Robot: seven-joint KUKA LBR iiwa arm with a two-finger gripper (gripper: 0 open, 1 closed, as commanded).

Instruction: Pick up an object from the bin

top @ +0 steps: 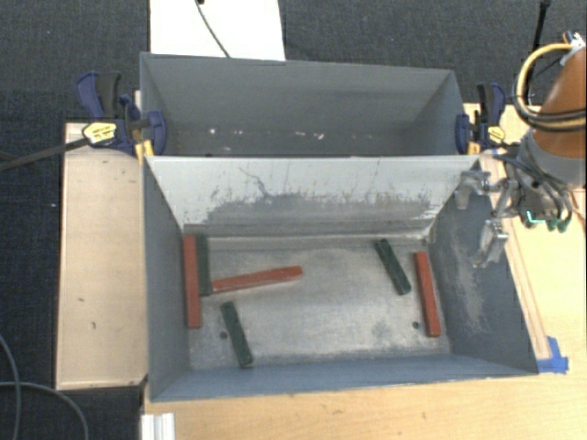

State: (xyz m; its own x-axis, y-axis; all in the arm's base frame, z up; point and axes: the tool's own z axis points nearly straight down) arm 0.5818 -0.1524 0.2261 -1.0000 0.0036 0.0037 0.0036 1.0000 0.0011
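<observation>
Dark green flat stick [236, 334] lay front-left in the grey metal bin [481, 301]; long red bar [426, 293], possibly plastic, lay nearest the gripper [491, 236], whose open-or-closed state couldn't be told. Best to descend centred, across its width.

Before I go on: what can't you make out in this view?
Arm: cut off by the camera view's right edge.
Green stick at left wall: whether it lies partly under the red stick beside it is unclear.
Dark speck on bin floor: too small to identify.

scuffed matt metal bin [303, 99] — smooth, dull red sticks [257, 280], green sticks [236, 334].
</observation>
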